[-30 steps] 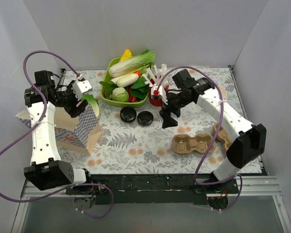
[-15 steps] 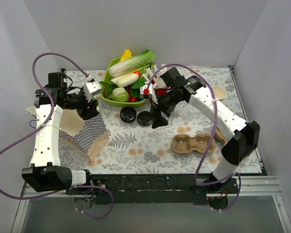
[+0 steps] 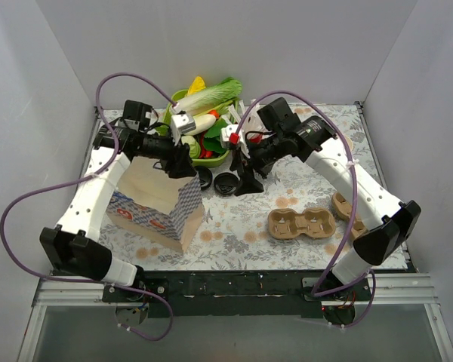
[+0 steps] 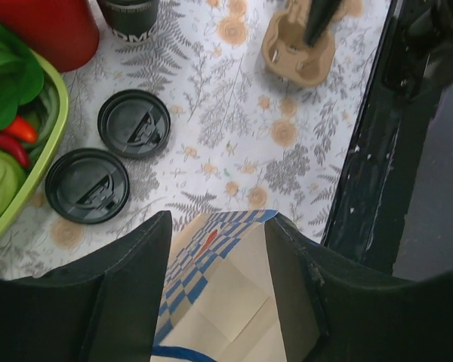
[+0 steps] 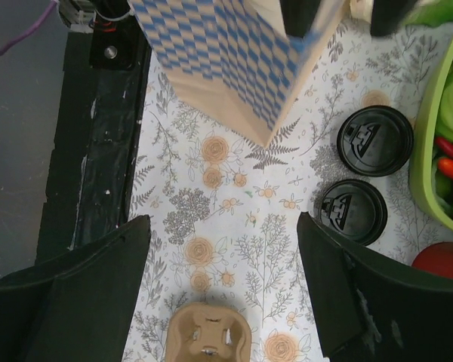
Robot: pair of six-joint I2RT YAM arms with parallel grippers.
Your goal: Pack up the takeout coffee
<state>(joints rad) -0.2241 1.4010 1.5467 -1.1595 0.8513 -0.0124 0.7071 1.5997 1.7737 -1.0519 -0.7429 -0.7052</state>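
The takeout coffee (image 4: 128, 21) is seen unpacked beside the red straw holder (image 4: 49, 30). The paper bag (image 3: 155, 200) is held upright at its rim by the left gripper (image 4: 217, 222); the right gripper (image 5: 220, 226) is spread wide, empty. A floral tablecloth (image 3: 234, 226) is enclosed by plain white walls (image 3: 287, 53).

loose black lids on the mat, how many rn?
2. First lid lies beside the paper bag; second lid sits nearer the red holder. Both are in front of the green basket. Others may hide behind the arms.
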